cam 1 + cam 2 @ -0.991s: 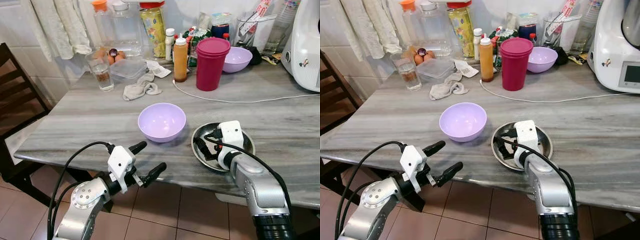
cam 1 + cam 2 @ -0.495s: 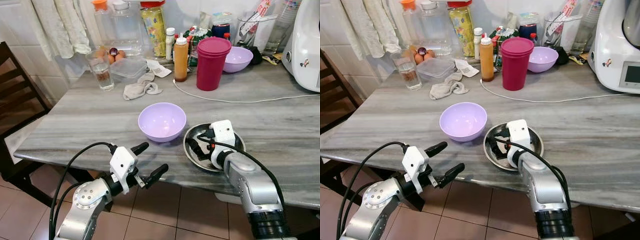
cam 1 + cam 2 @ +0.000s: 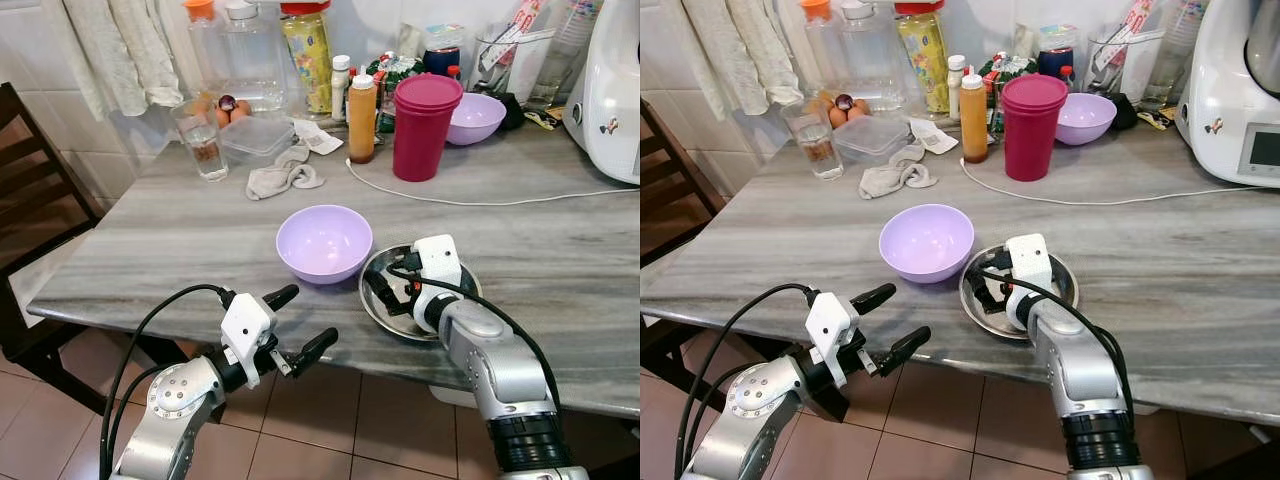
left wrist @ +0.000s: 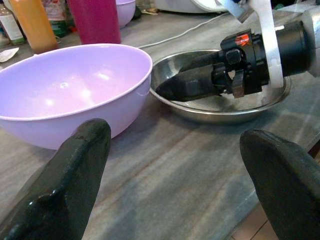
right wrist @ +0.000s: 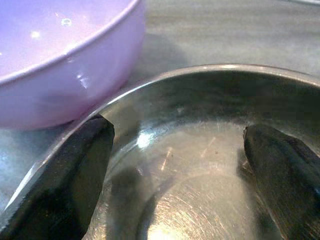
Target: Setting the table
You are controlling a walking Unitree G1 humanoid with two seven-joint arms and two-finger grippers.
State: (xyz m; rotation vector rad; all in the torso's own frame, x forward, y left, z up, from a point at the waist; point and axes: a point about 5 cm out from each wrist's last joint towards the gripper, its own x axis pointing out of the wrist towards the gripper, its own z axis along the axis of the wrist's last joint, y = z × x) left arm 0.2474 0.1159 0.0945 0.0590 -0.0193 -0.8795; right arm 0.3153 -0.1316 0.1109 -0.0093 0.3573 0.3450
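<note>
Steel is seen at lower centre-right of the left eye view, where a shallow metal dish (image 3: 385, 310) lies on the grey marble table (image 3: 180, 230), touching or just beside a lilac bowl (image 3: 323, 242) at frame centre. The right gripper (image 3: 385, 290) is lowered into the dish with its fingers (image 5: 65, 180) spread apart, nothing being grasped between them. The left gripper (image 3: 297, 322) is held at lower left, off the table's near edge, its fingers (image 4: 65, 185) parted and empty. A magenta tumbler (image 3: 424, 125) is placed at upper centre-right.
</note>
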